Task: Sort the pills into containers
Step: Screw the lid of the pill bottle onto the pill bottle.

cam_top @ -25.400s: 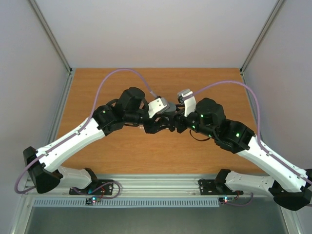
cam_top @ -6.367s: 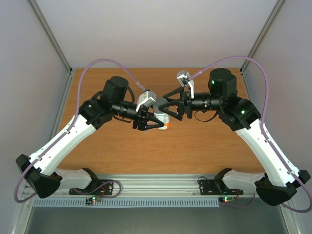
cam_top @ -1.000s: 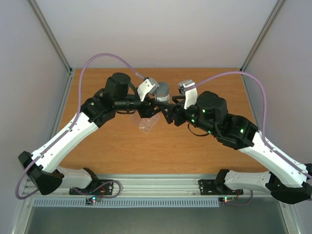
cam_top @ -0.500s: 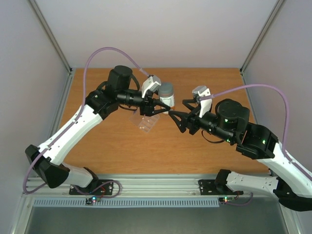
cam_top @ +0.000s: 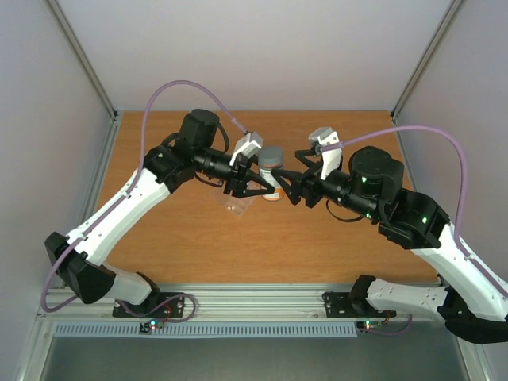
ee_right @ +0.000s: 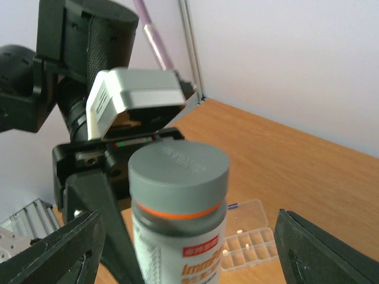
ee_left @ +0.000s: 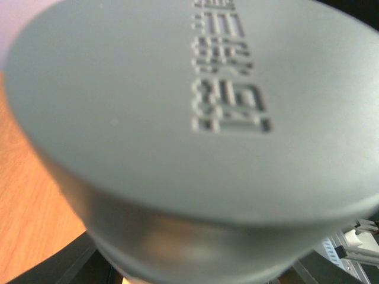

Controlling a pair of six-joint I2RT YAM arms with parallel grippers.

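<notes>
The table [cam_top: 341, 238] is bare orange wood, walled in pale grey on three sides. Both arms reach in from the near edge and meet at its middle: the left arm [cam_top: 127, 206] stretched up from the left, the right arm [cam_top: 413, 218] bent in from the right, each trailing a purple cable.

The left gripper [cam_top: 266, 184] is clamped on a bottle [cam_top: 271, 176] and holds it upright, clear of the wood. In the right wrist view its black frame and silver camera block stand just behind the bottle [ee_right: 177, 242], with one black finger running down the bottle's left side.

The right gripper [cam_top: 287, 188] faces the bottle from the right, its jaws spread wide. Its two fingers [ee_right: 53, 251] sit at the lower corners of its own view, one on each side of the bottle, touching nothing.

The bottle is white, with orange lettering on the label and an orange band under a grey cap [ee_right: 179, 168]. That cap is on, and it fills the left wrist view – a blurred grey disc [ee_left: 177, 118] with raised characters across the top.

The box [cam_top: 236, 203] lies flat on the table below and a little left of the bottle. From the right wrist it shows behind the bottle, clear plastic [ee_right: 251, 236] split into small cells, its lid seemingly folded back.

The pills [ee_right: 239, 231] show only as a few pale specks in those cells – too small to tell colour or count.
</notes>
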